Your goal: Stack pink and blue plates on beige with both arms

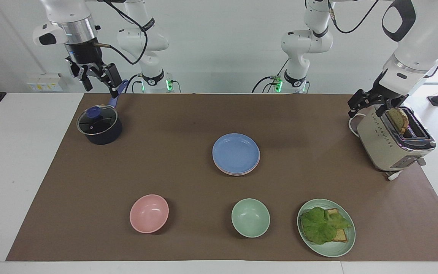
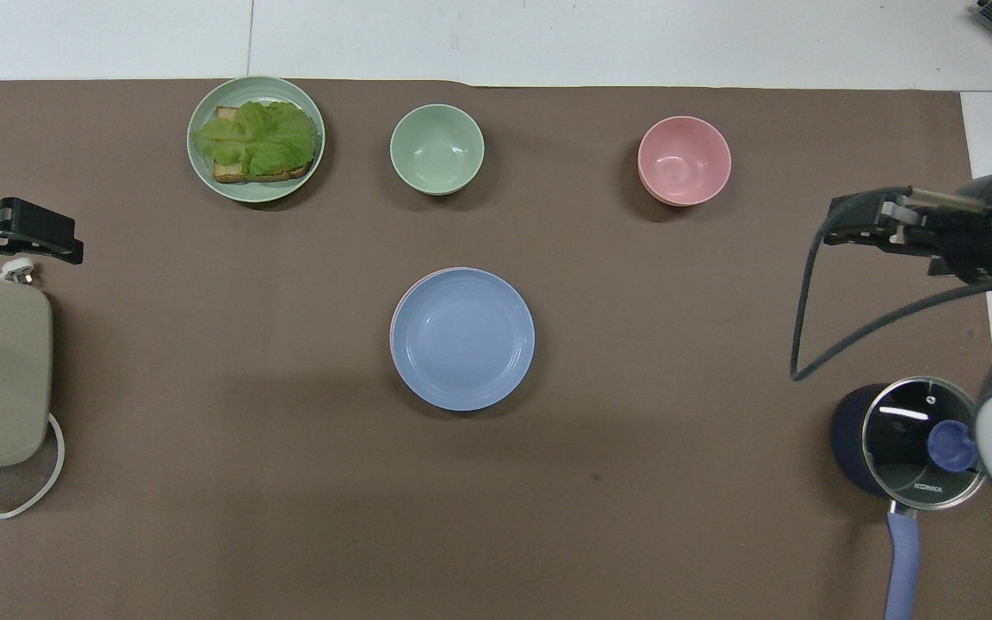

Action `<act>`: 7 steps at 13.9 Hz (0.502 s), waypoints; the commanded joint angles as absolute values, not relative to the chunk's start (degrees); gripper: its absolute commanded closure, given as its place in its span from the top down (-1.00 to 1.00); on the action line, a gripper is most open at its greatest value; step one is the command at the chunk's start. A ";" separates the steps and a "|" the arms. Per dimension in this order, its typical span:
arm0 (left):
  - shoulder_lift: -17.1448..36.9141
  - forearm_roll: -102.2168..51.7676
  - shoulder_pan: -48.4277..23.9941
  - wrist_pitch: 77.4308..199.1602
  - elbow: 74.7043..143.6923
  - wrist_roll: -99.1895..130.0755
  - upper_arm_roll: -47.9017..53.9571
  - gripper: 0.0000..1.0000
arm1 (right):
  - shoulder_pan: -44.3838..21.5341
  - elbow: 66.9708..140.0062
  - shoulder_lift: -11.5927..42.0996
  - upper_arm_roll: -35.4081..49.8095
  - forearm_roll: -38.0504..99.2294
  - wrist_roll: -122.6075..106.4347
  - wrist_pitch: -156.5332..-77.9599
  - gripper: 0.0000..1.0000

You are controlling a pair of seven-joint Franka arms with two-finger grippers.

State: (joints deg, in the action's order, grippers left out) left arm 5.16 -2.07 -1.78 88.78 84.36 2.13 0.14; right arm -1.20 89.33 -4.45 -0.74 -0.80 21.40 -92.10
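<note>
Right fingers: the right gripper point(image 1: 96, 80) hangs in the air on the side of the saucepan point(image 1: 99, 127) away from its handle, its fingers apart and gripping nothing.
Left fingers: the left gripper point(image 1: 375, 102) sits over the toaster point(image 1: 390, 142), at the toast point(image 1: 399, 118) in its slot; fingers spread, contact with the toast unclear.
Stack: blue plate point(image 1: 236, 151) lies flat on top, mid-mat, nearer the robots than the pink bowl point(image 1: 149, 213) and green bowl point(image 1: 250, 217).
Axis: the plates are round and face up, so no long axis.
Pink plate point(image 1: 238, 172): only a thin rim peeks out beneath the blue one.
Beige plate: cannot be made out under the stack.
Cut off: in the overhead view the toaster and both arms run past the frame edges.
Green plate point(image 1: 337, 249): holds lettuce on bread, at the left arm's end.
</note>
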 commanded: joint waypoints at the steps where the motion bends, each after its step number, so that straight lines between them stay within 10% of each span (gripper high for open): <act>1: 4.66 -1.49 -1.05 87.71 84.37 1.67 0.62 1.00 | -0.62 92.10 -5.80 -2.72 0.18 15.06 -91.67 1.00; 7: 4.66 -1.49 -1.05 87.71 84.37 1.67 0.62 1.00 | -0.35 96.06 -5.89 -2.81 0.18 8.79 -92.11 1.00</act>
